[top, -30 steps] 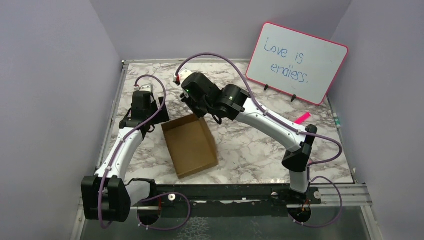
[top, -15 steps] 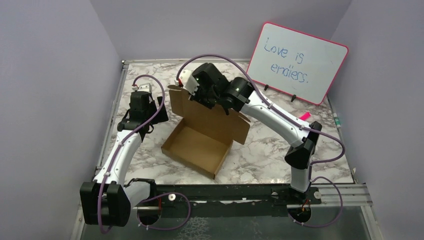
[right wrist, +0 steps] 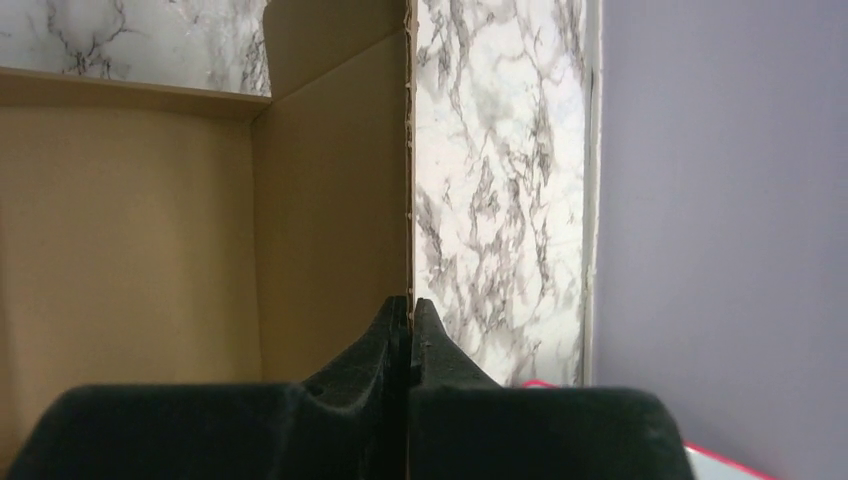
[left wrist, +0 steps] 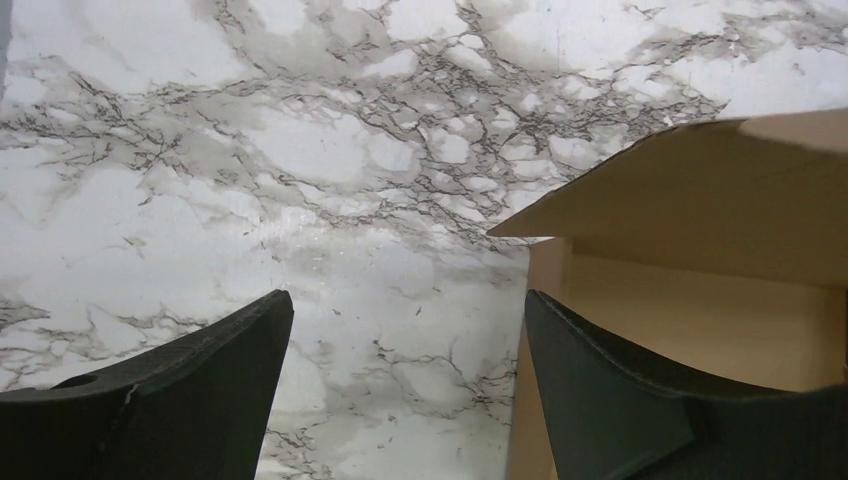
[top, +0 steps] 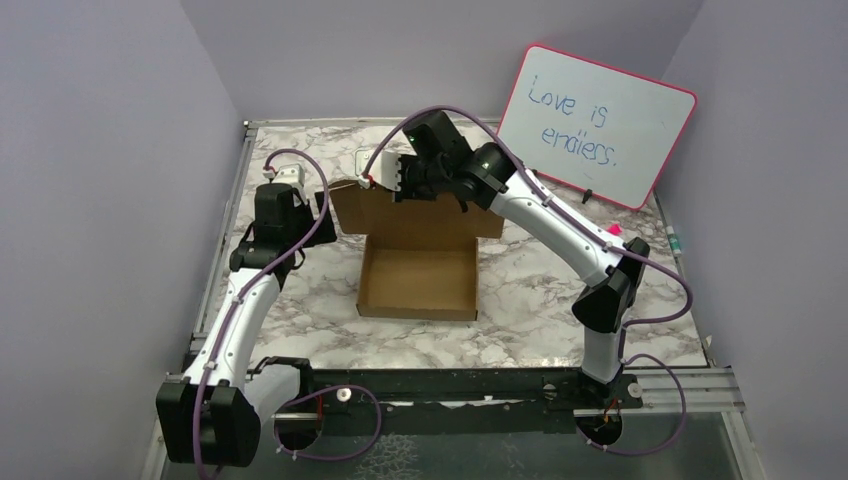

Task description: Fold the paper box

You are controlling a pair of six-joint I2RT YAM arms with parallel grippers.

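Paper box open at mid-table, its lid pinched upright by the right gripper

Paper box point(top: 418, 285) rests on the marble table point(top: 520, 300), roughly midway between the two arms. Its long axis runs left to right, nearly parallel to the table's near edge. The shallow tray faces up, with low walls on the near and side edges. From the far edge the lid panel rises steeply, its inner face turned toward the arms, with a short flap at each end. The cardboard is plain brown and unmarked, its raw cut edges paler than its faces.

The right gripper point(right wrist: 410, 305) is clamped on the lid's top edge a little left of its middle. The wrist view shows the two black fingers pressed together with the thin board between them.

The left gripper point(left wrist: 407, 297) hangs over bare marble just left of the box with its fingers spread wide, holding nothing. Its wrist view shows the box's left end close beside the right-hand finger point(left wrist: 600, 390); I cannot tell whether they touch.

A pink-framed whiteboard point(top: 597, 125) stands at the far right, well apart from the box.
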